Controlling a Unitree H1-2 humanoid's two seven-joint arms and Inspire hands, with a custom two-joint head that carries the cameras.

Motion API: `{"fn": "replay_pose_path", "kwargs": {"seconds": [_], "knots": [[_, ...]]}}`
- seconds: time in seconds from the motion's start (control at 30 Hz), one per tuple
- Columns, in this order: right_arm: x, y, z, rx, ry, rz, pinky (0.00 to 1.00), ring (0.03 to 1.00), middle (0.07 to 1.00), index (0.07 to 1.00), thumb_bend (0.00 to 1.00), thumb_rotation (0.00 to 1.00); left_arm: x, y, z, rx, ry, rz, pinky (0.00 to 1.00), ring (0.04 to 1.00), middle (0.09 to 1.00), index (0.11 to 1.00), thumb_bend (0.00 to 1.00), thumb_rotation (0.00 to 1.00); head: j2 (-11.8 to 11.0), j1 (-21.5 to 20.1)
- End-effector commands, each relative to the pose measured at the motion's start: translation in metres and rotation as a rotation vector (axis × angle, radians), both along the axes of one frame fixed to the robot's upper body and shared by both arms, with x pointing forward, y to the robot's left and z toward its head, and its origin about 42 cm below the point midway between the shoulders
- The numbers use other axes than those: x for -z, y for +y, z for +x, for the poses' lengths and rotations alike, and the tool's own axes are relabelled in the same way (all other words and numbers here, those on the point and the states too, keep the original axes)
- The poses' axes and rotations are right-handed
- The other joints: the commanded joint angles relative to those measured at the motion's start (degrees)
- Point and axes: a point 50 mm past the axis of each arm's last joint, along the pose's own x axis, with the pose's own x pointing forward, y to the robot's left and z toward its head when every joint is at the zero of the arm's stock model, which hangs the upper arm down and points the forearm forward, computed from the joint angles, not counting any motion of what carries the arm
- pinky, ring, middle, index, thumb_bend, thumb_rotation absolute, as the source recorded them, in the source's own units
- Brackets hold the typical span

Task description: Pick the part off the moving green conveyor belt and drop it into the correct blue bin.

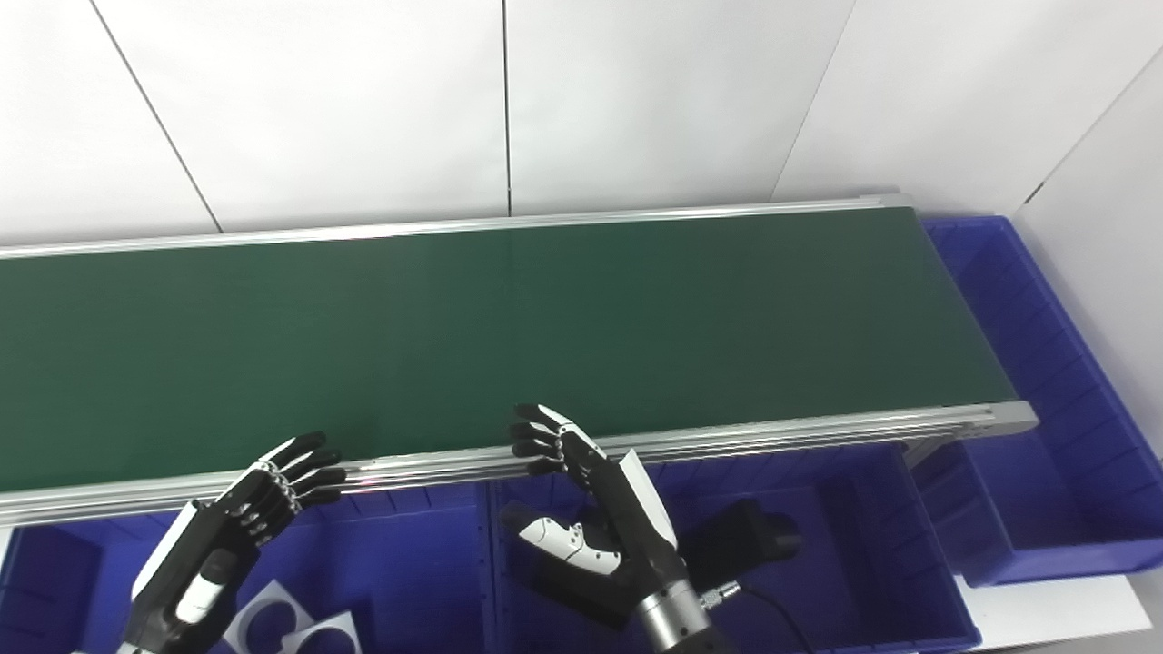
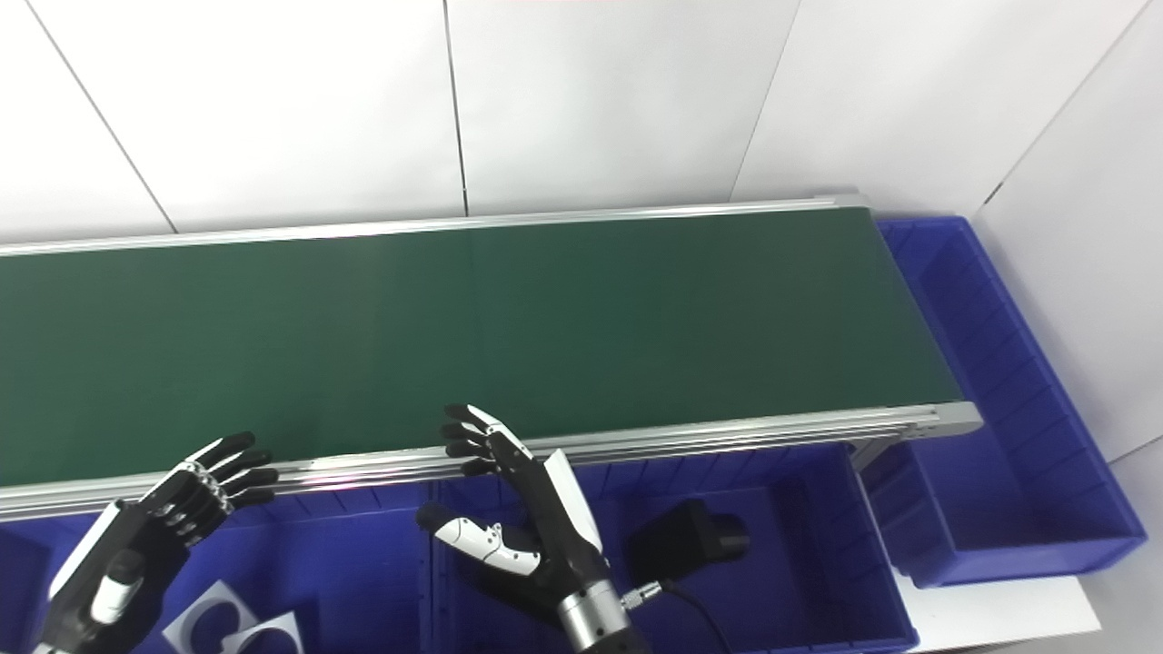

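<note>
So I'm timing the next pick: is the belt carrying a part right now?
Empty: the green belt shows bare surface along its whole visible length.

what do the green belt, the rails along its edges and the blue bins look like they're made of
The dark green conveyor belt looks like matte rubber or PVC: smooth, with only a faint sheen. The silver side rails look like brushed aluminium extrusion, with long grooves and bright highlights. The blue ribbed bins look like moulded plastic, slightly glossy, with stiffening ribs on the walls. None can be confirmed by look alone.

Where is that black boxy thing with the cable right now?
The black device lies inside the blue bin below the green conveyor belt's near rail, just right of the right hand.
</note>
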Motion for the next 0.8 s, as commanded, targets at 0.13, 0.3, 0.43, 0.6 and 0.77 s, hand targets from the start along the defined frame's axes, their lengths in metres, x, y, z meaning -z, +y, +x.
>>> {"fn": "replay_pose_path", "kwargs": {"seconds": [0.13,0.3,0.43,0.6,0.77], "knots": [[-0.028,0.027,0.005,-0.001,-0.072,0.115,0.70,0.764,0.806,0.868,0.68,0.62,-0.017,-0.006,0.009,-0.006,-0.072,-0.025,0.75,0.798,0.836,0.857,0.93,0.79,1.1,3.1],[-0.032,0.017,0.001,0.000,-0.073,0.110,0.70,0.763,0.803,0.867,0.68,0.63,-0.026,-0.022,0.005,-0.004,-0.089,-0.035,0.75,0.800,0.840,0.857,0.91,0.77,1.9,9.4],[-0.036,0.007,-0.003,0.010,-0.084,0.112,0.69,0.753,0.794,0.863,0.69,0.63,-0.037,-0.038,0.001,-0.015,-0.120,-0.038,0.75,0.803,0.842,0.860,0.89,0.79,2.3,13.4],[-0.041,-0.008,-0.009,0.015,-0.093,0.115,0.68,0.742,0.791,0.865,0.66,0.63,-0.055,-0.055,-0.010,-0.062,-0.133,-0.044,0.76,0.809,0.848,0.865,0.89,0.79,3.1,18.1],[-0.047,-0.022,-0.012,0.022,-0.093,0.112,0.66,0.737,0.788,0.867,0.62,0.64,-0.066,-0.070,-0.022,-0.088,-0.139,-0.020,0.77,0.822,0.866,0.883,0.92,0.80,3.8,21.3]]}}
